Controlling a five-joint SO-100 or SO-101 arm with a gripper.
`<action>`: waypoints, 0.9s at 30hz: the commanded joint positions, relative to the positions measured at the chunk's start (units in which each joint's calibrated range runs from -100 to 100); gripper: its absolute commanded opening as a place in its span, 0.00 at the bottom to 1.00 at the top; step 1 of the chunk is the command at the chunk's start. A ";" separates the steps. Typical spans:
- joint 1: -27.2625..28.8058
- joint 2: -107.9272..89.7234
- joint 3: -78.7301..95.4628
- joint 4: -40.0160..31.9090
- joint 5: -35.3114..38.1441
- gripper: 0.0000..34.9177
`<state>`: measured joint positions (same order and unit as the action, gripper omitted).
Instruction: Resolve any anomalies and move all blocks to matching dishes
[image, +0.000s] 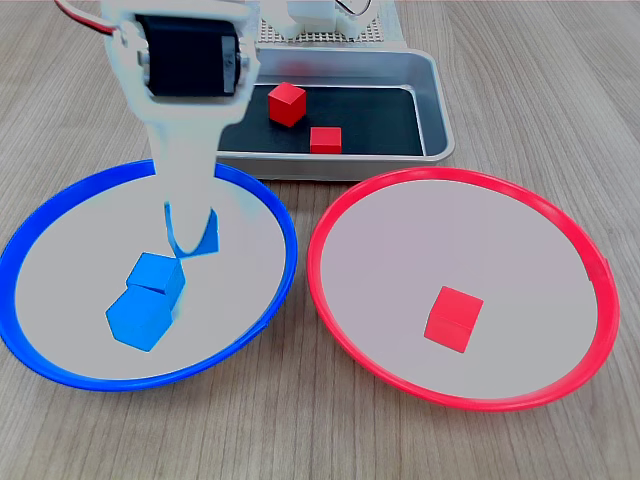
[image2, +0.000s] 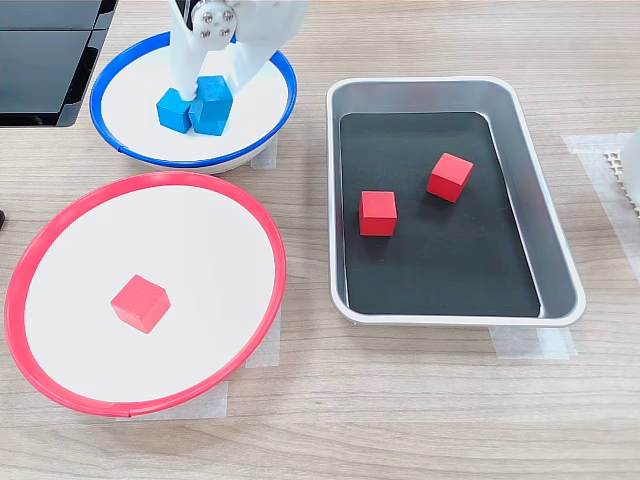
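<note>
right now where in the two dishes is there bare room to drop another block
The red-rimmed dish is nearly all bare; only one red block sits near its middle. The blue-rimmed dish has room too: blue blocks cluster under the gripper, leaving free floor toward both the left and right rim in the first exterior view.

A pale wood-grain tabletop (image: 560, 90) fills both exterior views, evenly lit. In the second exterior view, a black panel (image2: 45, 55) lies at the upper left corner, clear tape patches (image2: 525, 342) stuck nearby.
</note>
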<state>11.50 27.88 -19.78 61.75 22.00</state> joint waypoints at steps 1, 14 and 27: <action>0.02 -0.63 2.44 -5.08 1.22 0.63; 0.50 -37.05 38.58 4.82 10.21 0.52; 3.98 -71.67 84.73 -5.82 17.14 0.62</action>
<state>14.16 -37.94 59.35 57.91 37.73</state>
